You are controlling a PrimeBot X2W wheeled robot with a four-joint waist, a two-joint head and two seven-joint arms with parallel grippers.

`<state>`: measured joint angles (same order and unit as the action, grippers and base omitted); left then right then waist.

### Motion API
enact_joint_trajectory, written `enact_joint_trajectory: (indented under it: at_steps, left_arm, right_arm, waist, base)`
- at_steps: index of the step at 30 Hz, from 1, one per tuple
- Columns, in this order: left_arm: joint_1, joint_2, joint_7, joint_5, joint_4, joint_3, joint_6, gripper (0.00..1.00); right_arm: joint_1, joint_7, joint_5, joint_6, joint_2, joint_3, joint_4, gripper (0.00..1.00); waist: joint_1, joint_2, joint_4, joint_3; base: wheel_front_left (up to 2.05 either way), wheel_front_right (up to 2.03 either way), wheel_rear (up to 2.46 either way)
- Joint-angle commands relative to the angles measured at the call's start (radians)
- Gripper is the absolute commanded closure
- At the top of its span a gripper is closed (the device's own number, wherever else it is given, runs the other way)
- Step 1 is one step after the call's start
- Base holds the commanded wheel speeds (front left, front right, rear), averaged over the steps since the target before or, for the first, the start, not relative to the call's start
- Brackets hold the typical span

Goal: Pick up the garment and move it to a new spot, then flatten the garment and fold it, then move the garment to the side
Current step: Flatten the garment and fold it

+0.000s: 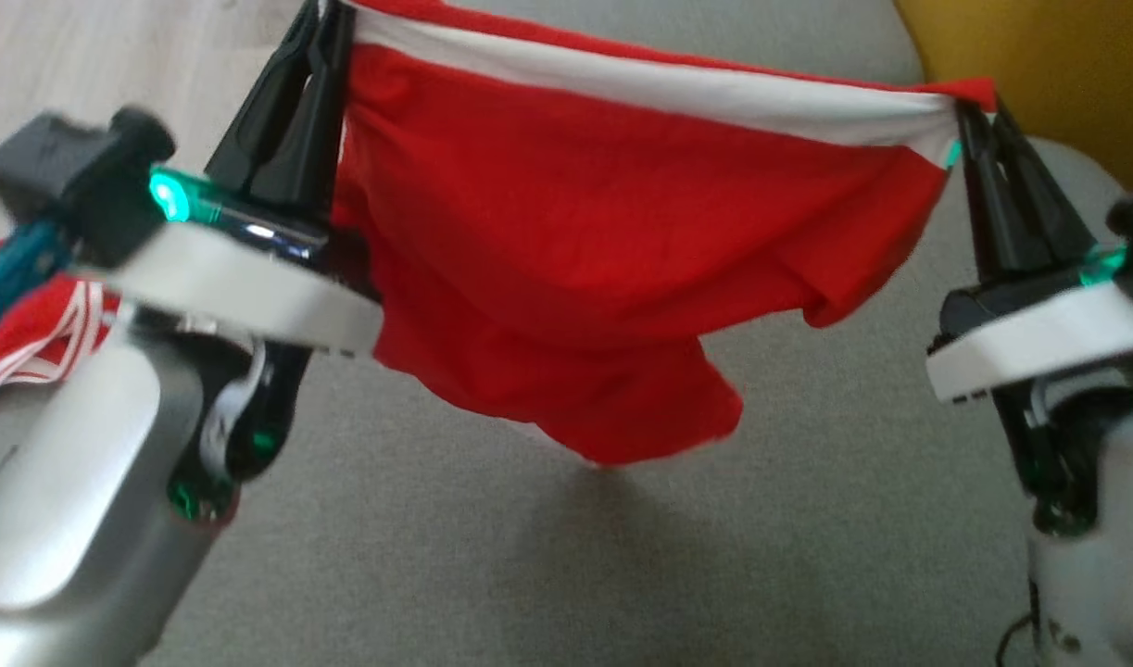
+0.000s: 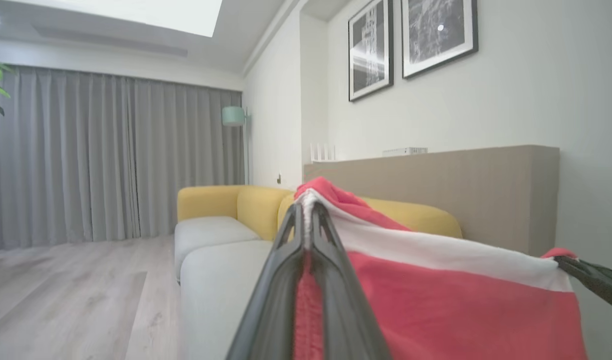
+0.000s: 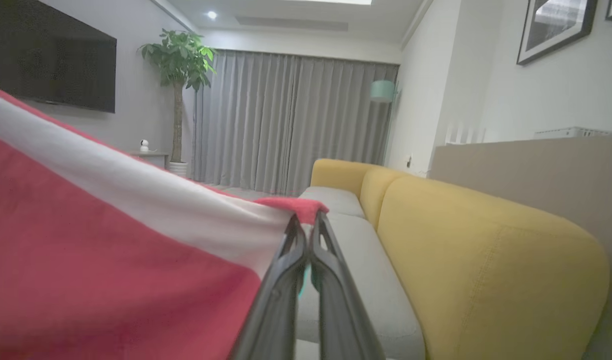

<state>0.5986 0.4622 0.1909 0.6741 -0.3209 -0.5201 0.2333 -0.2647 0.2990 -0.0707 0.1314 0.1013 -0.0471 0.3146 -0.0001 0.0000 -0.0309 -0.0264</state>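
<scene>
The red fabric garment with a broad white band along its top edge (image 1: 575,241) hangs in the air, stretched between the two grippers, with its lower part sagging in loose folds above the seat without touching it. The left gripper (image 1: 325,28) has its two dark fingers pressed together on one top corner, and the right gripper (image 1: 972,116) is clamped the same way on the opposite corner, so the white band runs taut from one to the other. Below it lies the grey upholstered sofa seat (image 1: 622,574), which carries the garment's shadow; the mustard-yellow sofa backrest (image 1: 1038,56) rises at the far right and pale wood-plank flooring (image 1: 112,56) shows at the far left. Around the sofa, the wrist views show a living room: long grey curtains (image 2: 110,160), a teal-shaded floor lamp (image 2: 233,116), two black-framed prints (image 2: 371,50) above a beige panel behind the sofa (image 2: 436,175), a tall potted plant (image 3: 178,55) and a dark wall-mounted screen (image 3: 50,60). A second red cloth with white stripes (image 1: 29,343) lies at the lower left of the head view, mostly hidden behind the left arm — its shape cannot be made out, and that view is blurred.
</scene>
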Motion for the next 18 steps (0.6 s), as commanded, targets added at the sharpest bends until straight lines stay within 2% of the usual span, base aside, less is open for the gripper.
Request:
enact_joint_trajectory:
  at_steps: [1,3,5,9,14,18]
  left_arm:
    - [0.069,0.029,0.015,0.007,0.011,0.049,-0.010,1.00]
    - [0.105,0.026,0.036,0.011,0.070,0.037,-0.029,1.00]
    - [0.192,0.009,0.047,0.006,0.189,0.020,-0.067,1.00]
    - [0.355,-0.041,0.003,-0.014,0.362,0.024,-0.112,1.00]
    - [0.511,-0.127,-0.099,-0.010,0.520,0.061,-0.128,1.00]
    - [0.532,-0.152,-0.143,-0.001,0.563,0.073,-0.134,1.00]
  right_arm:
    - [-0.076,0.017,-0.020,-0.001,0.000,-0.017,0.007,1.00]
    - [-0.119,0.038,-0.029,-0.001,0.016,-0.025,-0.050,1.00]
    - [-0.238,0.033,-0.031,-0.001,0.047,-0.046,-0.165,1.00]
    - [-0.453,-0.018,-0.026,-0.001,0.048,-0.056,-0.337,1.00]
    - [-0.672,-0.141,0.031,-0.001,0.019,-0.033,-0.473,1.00]
    - [-0.709,-0.190,0.040,-0.001,-0.011,-0.019,-0.511,1.00]
  waist:
    - [0.0001,0.0000,-0.009,0.026]
    - [0.0001,0.0000,-0.015,0.069]
    - [0.0001,0.0000,-0.021,0.142]
    - [0.0001,0.0000,-0.037,0.220]
    - [0.0001,0.0000,-0.057,0.270]
    - [0.0001,0.0000,-0.070,0.297]
  base:
    - [0.00,0.00,0.00]
    - [0.00,0.00,0.00]
    - [0.00,0.00,0.00]
    - [0.00,0.00,0.00]
    - [0.00,0.00,0.00]
    - [0.00,0.00,0.00]
